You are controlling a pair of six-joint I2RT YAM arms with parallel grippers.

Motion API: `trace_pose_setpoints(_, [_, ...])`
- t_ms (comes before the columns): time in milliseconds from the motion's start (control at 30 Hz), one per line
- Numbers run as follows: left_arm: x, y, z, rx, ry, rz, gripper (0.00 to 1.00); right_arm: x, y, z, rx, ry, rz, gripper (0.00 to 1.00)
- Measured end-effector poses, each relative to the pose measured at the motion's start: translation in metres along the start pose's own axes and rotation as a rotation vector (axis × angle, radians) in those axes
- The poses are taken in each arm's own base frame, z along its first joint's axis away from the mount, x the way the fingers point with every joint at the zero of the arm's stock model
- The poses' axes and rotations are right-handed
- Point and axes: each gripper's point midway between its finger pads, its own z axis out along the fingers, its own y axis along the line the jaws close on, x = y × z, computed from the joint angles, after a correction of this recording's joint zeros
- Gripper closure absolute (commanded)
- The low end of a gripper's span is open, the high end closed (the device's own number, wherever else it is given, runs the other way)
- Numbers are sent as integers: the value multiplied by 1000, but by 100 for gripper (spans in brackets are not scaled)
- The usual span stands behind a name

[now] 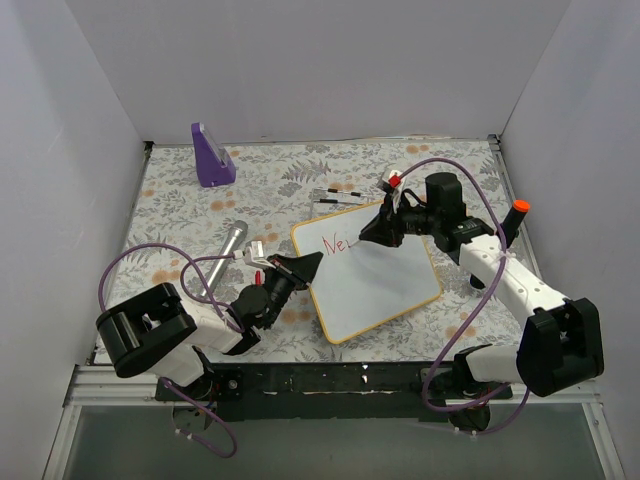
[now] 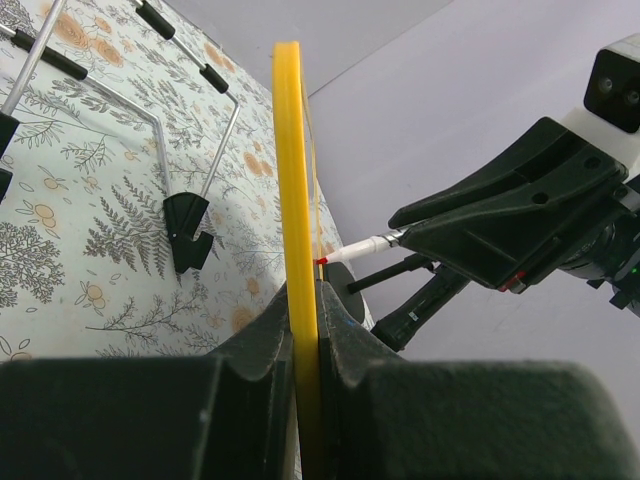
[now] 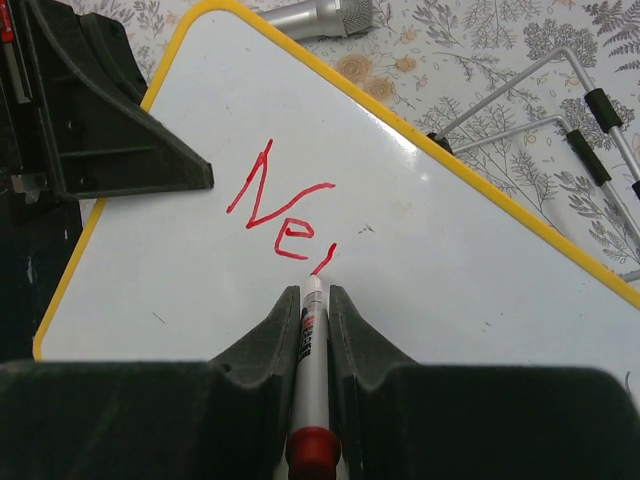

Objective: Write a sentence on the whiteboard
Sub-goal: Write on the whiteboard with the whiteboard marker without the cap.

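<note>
The whiteboard [image 1: 375,285], white with a yellow frame, lies at an angle in the middle of the table. My left gripper [image 1: 305,268] is shut on its left edge; in the left wrist view the yellow frame [image 2: 292,180] stands pinched between the jaws of that gripper [image 2: 307,300]. The sentence [image 3: 280,210] reads "Ne" in red, plus one short stroke. My right gripper [image 3: 314,295] is shut on a white marker [image 3: 312,340] with a red end. The marker's tip touches the board at the bottom of that stroke. In the left wrist view the marker [image 2: 365,246] meets the board from the right.
A purple wedge-shaped holder [image 1: 212,155] stands at the back left. A silver microphone [image 1: 228,252] lies left of the board, close to my left arm. A wire stand [image 1: 345,195] with black tips lies behind the board. White walls enclose the table on three sides.
</note>
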Motion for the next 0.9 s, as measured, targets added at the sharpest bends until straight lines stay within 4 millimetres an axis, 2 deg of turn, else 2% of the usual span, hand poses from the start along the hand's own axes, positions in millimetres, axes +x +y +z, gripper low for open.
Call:
trace_pose_setpoints(467, [0, 0, 0, 0, 0, 0, 100, 4, 2, -2, 4, 8, -2, 99])
trace_pose_setpoints(900, [0, 1, 0, -4, -1, -2, 100, -8, -19, 0, 60, 7, -6, 99])
